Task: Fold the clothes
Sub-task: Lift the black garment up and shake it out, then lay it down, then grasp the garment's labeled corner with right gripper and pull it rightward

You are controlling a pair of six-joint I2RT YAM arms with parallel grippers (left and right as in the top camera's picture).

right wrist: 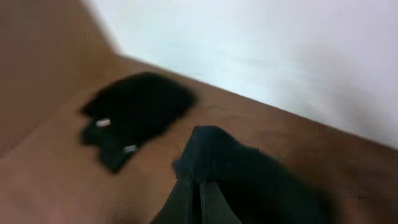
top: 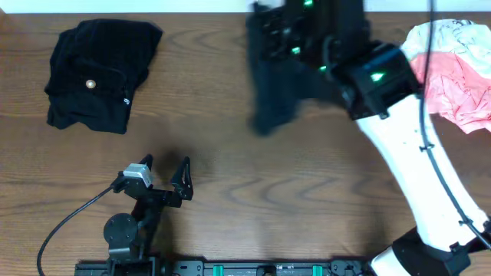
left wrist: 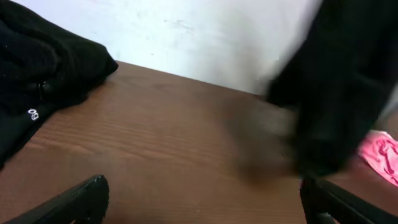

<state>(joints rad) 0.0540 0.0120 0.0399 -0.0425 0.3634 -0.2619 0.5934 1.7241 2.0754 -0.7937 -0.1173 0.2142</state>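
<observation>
Right gripper (right wrist: 200, 194) pinched shut on a fold of the black shirt (top: 270, 92); the shirt hangs bunched from it above the far middle of the table (top: 230, 207), lower edge blurred, so I cannot tell whether the hem touches the wood; left gripper (top: 166, 165) hovers near the front edge with fingers spread wide, holding nothing, well apart from the shirt; folded black pile (top: 100, 73) with a pale button (top: 90, 84) sits at the far left corner; pink and white garment (top: 453, 69) lies crumpled at the far right. Judgement: step in hand is carrying the shirt to open table and laying it out flat before any fold. To do it well: lower the shirt onto the bare wood between the two arms, clear of the black pile and the pink garment; drag slightly while lowering so the cloth pays out in one layer and does not heap; bring the left gripper to a free edge or shoulder to spread it; release only once the fabric lies flat. Risk: a single pinch point lets the shirt twist, hiding sleeves and collar.
</observation>
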